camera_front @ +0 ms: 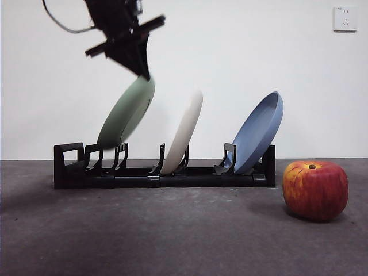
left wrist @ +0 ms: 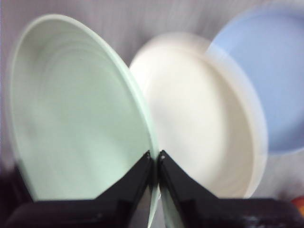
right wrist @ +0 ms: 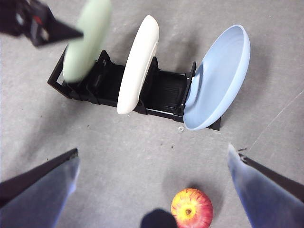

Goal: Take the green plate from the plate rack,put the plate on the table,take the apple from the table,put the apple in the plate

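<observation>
My left gripper (camera_front: 144, 72) is shut on the top rim of the green plate (camera_front: 125, 112) and holds it tilted, its lower edge at the top of the plate rack's (camera_front: 164, 175) left holders. In the left wrist view the jaws pinch the green plate's rim (left wrist: 71, 114). The green plate is blurred in the right wrist view (right wrist: 85, 40). The apple (camera_front: 315, 190) stands on the table (camera_front: 172, 236) to the right of the rack; it also shows in the right wrist view (right wrist: 191, 208). My right gripper (right wrist: 152, 185) is open, high above the apple.
A cream-white plate (camera_front: 184, 131) leans in the rack's middle slot and a blue plate (camera_front: 259, 133) in its right slot. A white wall with a socket (camera_front: 345, 18) stands behind.
</observation>
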